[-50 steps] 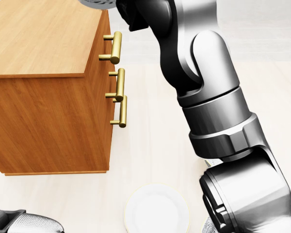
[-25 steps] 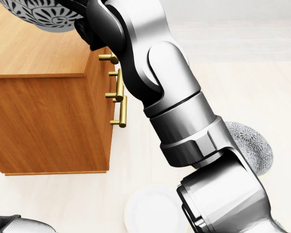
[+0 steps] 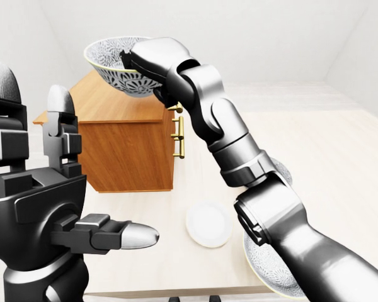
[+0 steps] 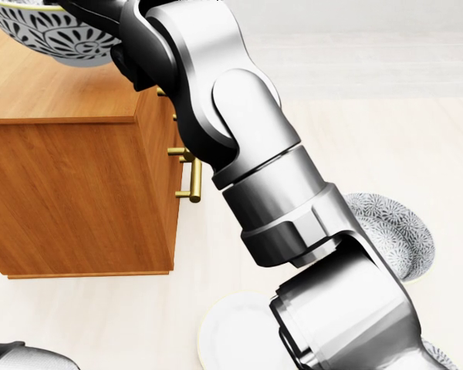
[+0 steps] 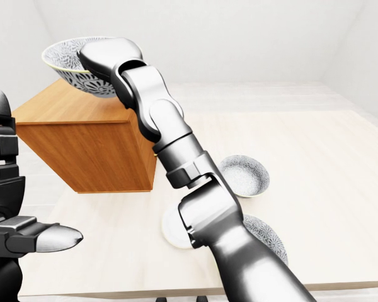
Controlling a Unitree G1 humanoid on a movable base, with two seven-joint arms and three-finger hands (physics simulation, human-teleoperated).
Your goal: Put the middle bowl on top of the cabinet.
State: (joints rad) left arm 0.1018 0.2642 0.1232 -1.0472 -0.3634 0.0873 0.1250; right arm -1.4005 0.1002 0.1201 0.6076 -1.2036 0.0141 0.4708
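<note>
At the left of the left-eye view, the left hand (image 3: 91, 231) is hanging low with its fingers spread apart, gripping nothing. It is sitting well apart from the bowl and from the cabinet, so it is playing no part in the placement.

Just right of it and higher up, the middle bowl (image 3: 113, 63) is hanging in the air with its mouth up and roughly level. The right hand (image 3: 156, 60) is clamping the bowl by its right-hand rim, so the bowl is lying to the left of that hand, with the arm reaching in from the lower right.

This is the relation that matters: the bowl is hovering over the wooden top of the cabinet (image 3: 129, 151), not past its edge. In the head view the bowl's base is overlapping the top's upper left part. It seems to be riding clear of the wood, though the size of the gap cannot be read. My judgement is that the coming move is mostly a straight descent, followed by opening the fingers. The rim grip is carrying the bowl off-centre, so it may tip as it touches down.

Further right, the cabinet's brass handles (image 3: 181, 135) are facing the arm. On the counter (image 5: 340, 189), a white plate (image 3: 209, 223) and two other patterned bowls (image 5: 242, 175) (image 5: 268, 238) are lying near the forearm, well clear of the cabinet top.
</note>
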